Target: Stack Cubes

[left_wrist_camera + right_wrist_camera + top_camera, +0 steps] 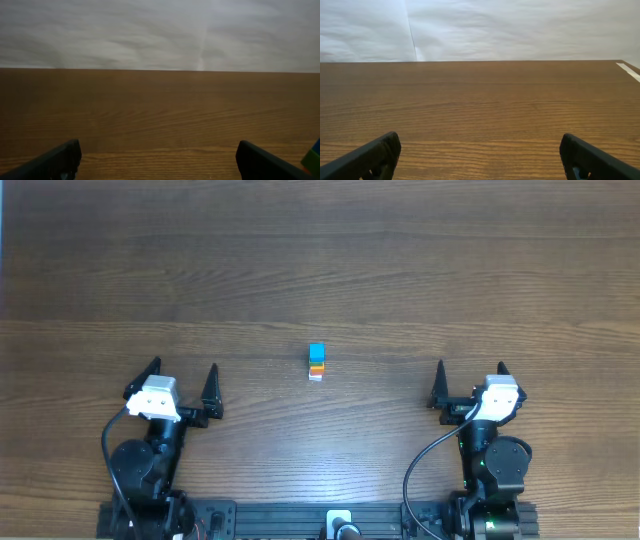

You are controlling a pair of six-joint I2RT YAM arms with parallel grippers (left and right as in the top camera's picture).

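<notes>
Wood-grain brown table (320, 260) carries a small stack of cubes (316, 364) near its middle, with a blue cube (317, 352) on top, a green cube (317, 367) under it and a pale cube (316, 377) at the bottom. Seen from above, the stack lies between the two arms and well apart from both, at about 3 o'clock from the left pincer (184, 368) and about 9 o'clock from the right pincer (471, 368). Both pincers stand wide open with nothing between their fingers, each near its own base.
</notes>
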